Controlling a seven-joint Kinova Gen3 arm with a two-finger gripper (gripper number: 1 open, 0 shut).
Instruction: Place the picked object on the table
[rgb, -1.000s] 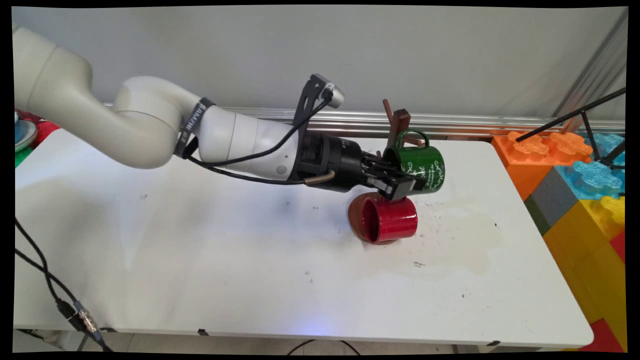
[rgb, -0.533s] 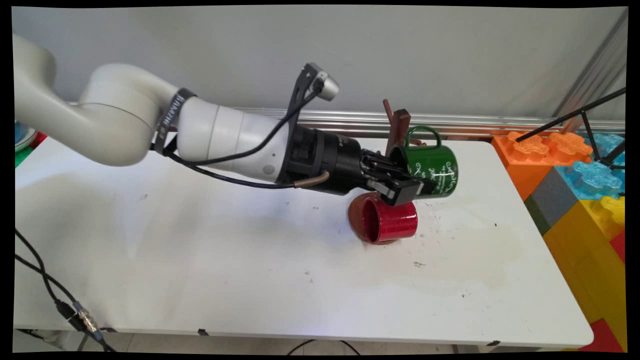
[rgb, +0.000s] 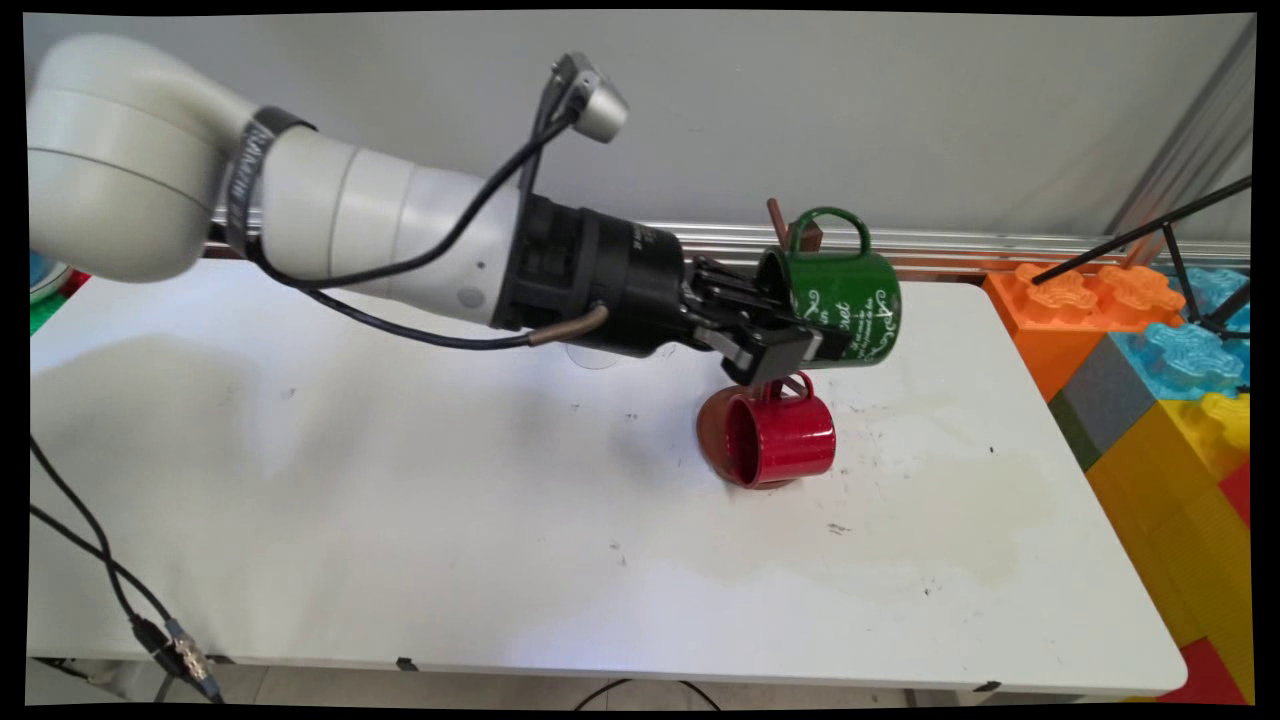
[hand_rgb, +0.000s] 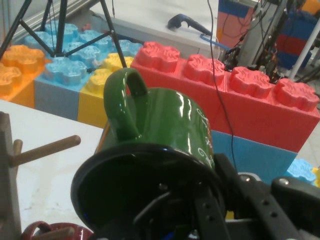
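The shiny green mug with white writing (rgb: 845, 308) lies on its side in the air, handle up, above the white table (rgb: 400, 520). The black two-finger gripper (rgb: 790, 345) pinches its rim, one finger inside. It is higher now than a moment ago, and has moved back to the left. Below it, the red mug (rgb: 785, 440) hangs on the brown wooden mug stand (rgb: 712, 440).

**White table against a grey wall**

A stained white table (rgb: 400, 520) stands before a plain grey wall (rgb: 900, 110) with a metal rail (rgb: 1000, 245) along its foot. Big coloured blocks (rgb: 1170, 400) are stacked at the right.
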